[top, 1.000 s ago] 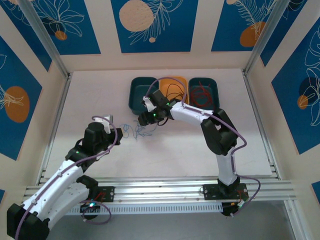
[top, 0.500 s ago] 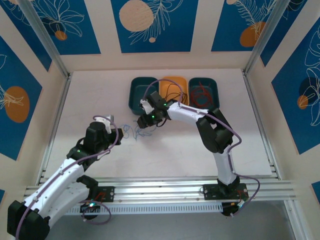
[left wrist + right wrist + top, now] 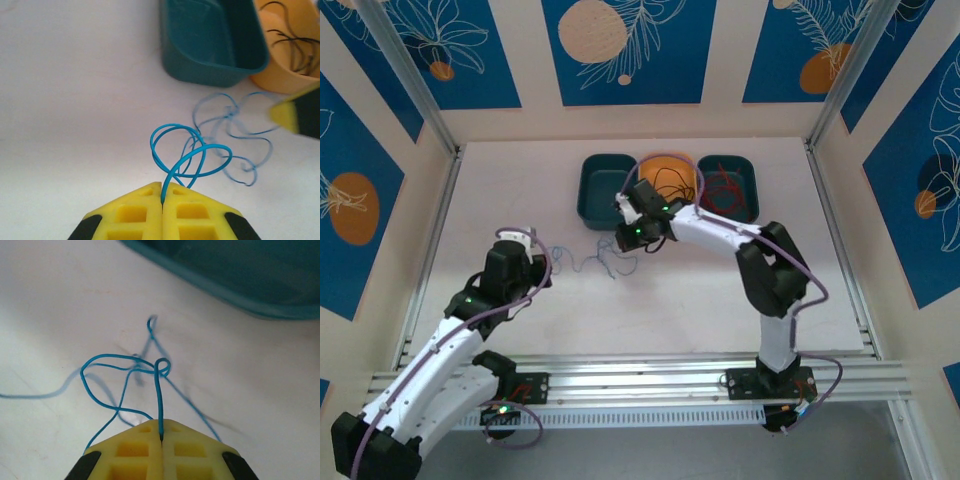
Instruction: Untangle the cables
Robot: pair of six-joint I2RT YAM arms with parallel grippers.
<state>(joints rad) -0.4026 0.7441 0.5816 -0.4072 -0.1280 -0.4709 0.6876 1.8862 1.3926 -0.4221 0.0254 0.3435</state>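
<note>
left gripper (image 3: 162,189) pressed shut, pinching the blue cable (image 3: 200,149) right at its tips, and loose loops rise off the yellow fingers. right gripper (image 3: 161,434) also clamped tight on the blue cable, just short of a small tangled knot. top view: the cable is strung across the white table (image 3: 500,180) between the two grippers, just in front of the left teal bin (image 3: 588,195). black cable (image 3: 670,182) sits in the orange bin (image 3: 682,160). red cable (image 3: 725,190) sits in the right teal bin (image 3: 752,180).
</note>
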